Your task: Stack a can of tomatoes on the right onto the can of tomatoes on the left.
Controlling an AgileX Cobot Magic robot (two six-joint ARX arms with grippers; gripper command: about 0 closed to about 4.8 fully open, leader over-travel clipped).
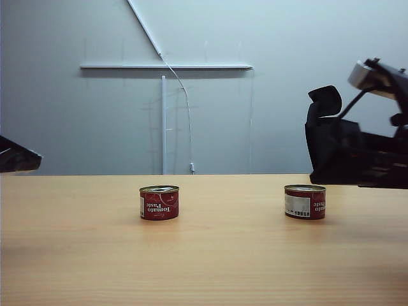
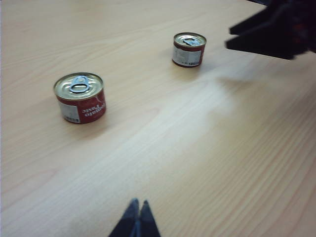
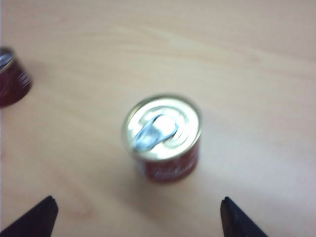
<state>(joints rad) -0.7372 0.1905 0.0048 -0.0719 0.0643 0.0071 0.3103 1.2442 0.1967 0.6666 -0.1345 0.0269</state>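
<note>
Two small red tomato paste cans with silver pull-tab lids stand upright on the wooden table. The left can (image 1: 159, 203) (image 2: 80, 98) (image 3: 10, 76) and the right can (image 1: 305, 201) (image 2: 189, 49) (image 3: 163, 138) are well apart. My right gripper (image 3: 137, 203) is open, its fingertips spread wide, and it hovers above the right can without touching it. In the exterior view the right gripper (image 1: 338, 150) hangs just above and to the right of that can. My left gripper (image 2: 138, 203) is shut and empty, above bare table on the near side of the left can.
The wooden table (image 1: 223, 255) carries only the two cans. A grey wall (image 1: 255, 127) with a thin white cable stands behind it. A dark part of the left arm (image 1: 16, 156) shows at the far left edge, above the tabletop.
</note>
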